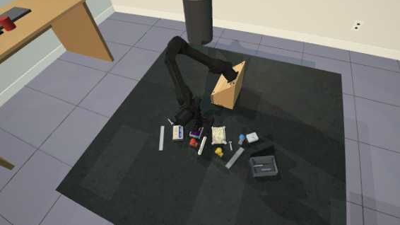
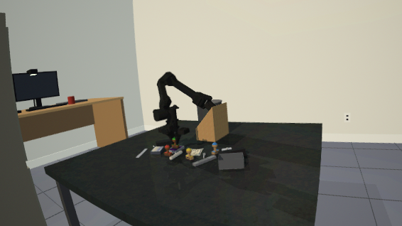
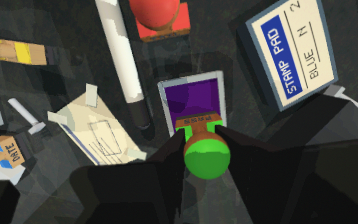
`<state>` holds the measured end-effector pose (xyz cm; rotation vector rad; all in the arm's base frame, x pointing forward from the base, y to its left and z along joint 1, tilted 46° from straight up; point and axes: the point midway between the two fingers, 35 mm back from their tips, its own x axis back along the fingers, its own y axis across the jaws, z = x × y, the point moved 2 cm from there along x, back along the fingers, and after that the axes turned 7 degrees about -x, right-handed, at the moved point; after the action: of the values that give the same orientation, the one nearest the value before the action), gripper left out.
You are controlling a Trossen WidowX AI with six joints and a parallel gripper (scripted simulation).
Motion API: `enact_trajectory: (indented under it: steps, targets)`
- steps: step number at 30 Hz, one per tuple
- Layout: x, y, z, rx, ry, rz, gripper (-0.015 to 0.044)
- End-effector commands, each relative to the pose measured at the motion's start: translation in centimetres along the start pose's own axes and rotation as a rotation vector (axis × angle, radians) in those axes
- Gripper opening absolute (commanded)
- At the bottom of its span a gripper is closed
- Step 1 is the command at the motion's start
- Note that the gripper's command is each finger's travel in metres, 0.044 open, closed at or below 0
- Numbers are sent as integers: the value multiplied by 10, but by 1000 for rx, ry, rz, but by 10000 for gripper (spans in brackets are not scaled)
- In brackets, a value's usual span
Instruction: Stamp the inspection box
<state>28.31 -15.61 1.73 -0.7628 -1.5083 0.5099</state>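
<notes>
My gripper (image 3: 199,131) is shut on the green-knobbed stamp (image 3: 207,157) (image 2: 174,141), whose small label is upside down in the wrist view. The stamp is upright over the near part of the open purple ink pad (image 3: 192,97) (image 1: 193,134); whether it touches the ink cannot be told. The cream card (image 3: 95,131) (image 1: 218,134) lies beside the pad, taped at its corners, with a printed box outline (image 3: 118,148) on it. No print is visible inside the box.
Close to the pad are the red stamp (image 3: 161,20) (image 1: 193,143), a white marker (image 3: 120,55) (image 1: 202,146) and the closed blue-labelled stamp pad. Farther off are the yellow stamp (image 1: 219,151), blue stamp (image 1: 242,139), grey bin (image 1: 263,171) and wooden block (image 1: 223,97).
</notes>
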Motion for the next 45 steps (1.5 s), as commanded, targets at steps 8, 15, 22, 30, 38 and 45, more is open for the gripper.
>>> enact_trajectory:
  steps: [8, 15, 22, 30, 38, 45]
  targets:
    - [6, 0, 0, -3, -2, -5, 0]
    - [10, 1, -1, -3, -2, -5, 0]
    - [21, 1, -1, -3, -2, -7, 0]
    - [34, 1, -2, -3, -2, -8, 0]
    - [47, 1, -1, -3, -2, -7, 0]
    - [56, 1, -1, -3, -2, -7, 0]
